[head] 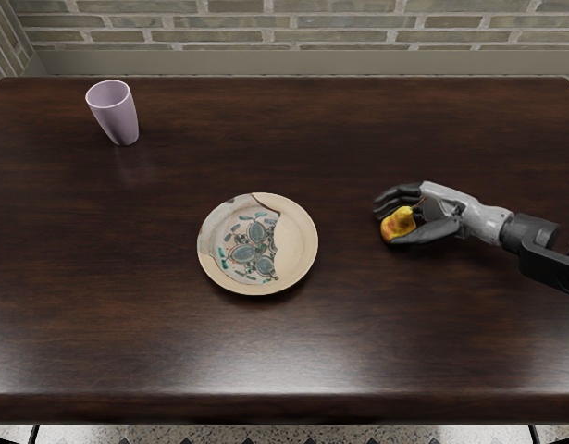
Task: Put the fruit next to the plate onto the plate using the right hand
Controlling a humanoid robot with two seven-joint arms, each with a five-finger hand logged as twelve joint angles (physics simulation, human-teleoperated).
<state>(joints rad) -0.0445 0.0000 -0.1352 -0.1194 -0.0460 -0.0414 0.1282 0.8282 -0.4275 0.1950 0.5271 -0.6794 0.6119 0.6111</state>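
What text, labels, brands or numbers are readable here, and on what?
None readable.
The plate has only a painted blue-green pattern, no letters.
The cup, the fruit in the right hand and the table bear no markings.

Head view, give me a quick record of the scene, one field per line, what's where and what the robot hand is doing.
table: dark wood
plate: patterned, near the table's middle, nothing on it
cup: lilac, upright, far left of the table
fruit: yellow-orange, right of the plate, apart from it
right robot hand: fingers curled around the fruit; arm enters from the right edge
left arm: not in view
status: fruit not yet on the plate
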